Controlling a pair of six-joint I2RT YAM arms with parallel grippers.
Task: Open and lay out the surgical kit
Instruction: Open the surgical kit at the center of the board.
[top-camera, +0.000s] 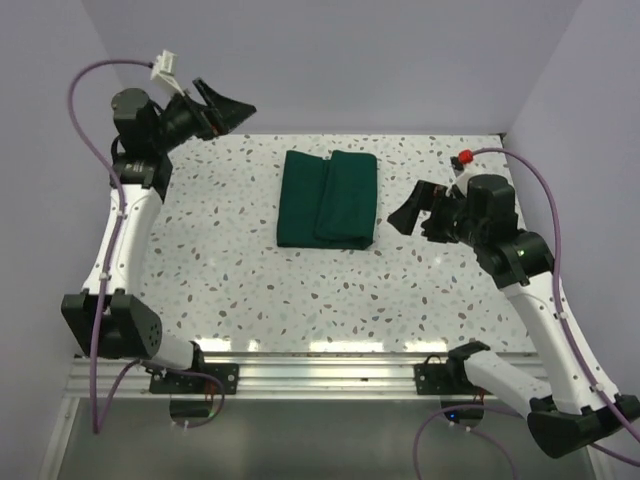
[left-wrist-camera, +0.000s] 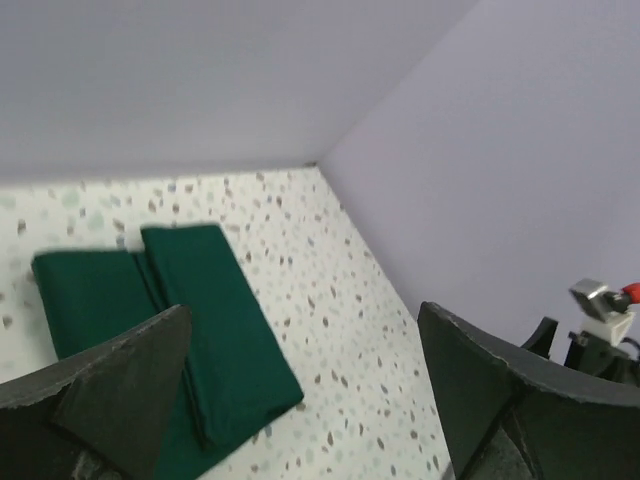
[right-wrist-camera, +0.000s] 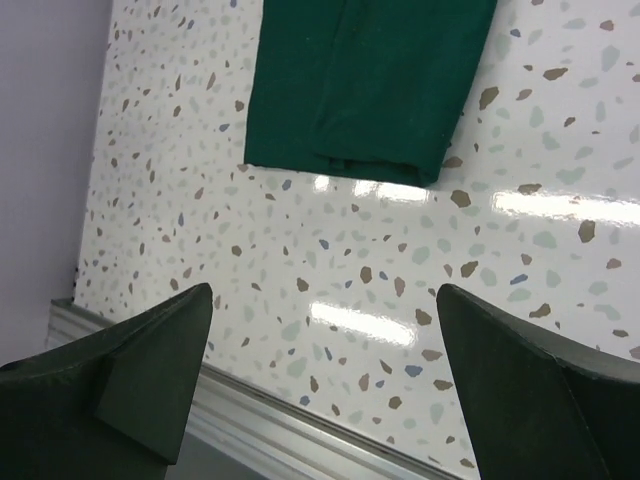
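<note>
Lying folded and closed on the speckled white table (top-camera: 250, 280), the surgical kit (top-camera: 328, 198) shows only as a dark green cloth bundle. It is roughly rectangular and sits toward the far middle of the surface, with a lengthwise fold line running down its top. No steel tray or instruments can be seen, since the cloth covers whatever it holds. The left gripper (top-camera: 232, 108) hangs raised at the far left corner, well apart from the bundle, with its black fingers spread wide and nothing between them. Its wrist view looks down across the kit (left-wrist-camera: 180, 320) toward the corner where the lavender walls (left-wrist-camera: 480, 180) meet. The right gripper (top-camera: 414, 208) hovers to the right of the bundle, near it but not touching, and points toward it with its fingers likewise spread and empty. In the right wrist view the near edge of the green cloth (right-wrist-camera: 370, 80) lies ahead of the open jaws, with bare tabletop between. An aluminium rail (top-camera: 320, 365) runs along the near edge.
</note>
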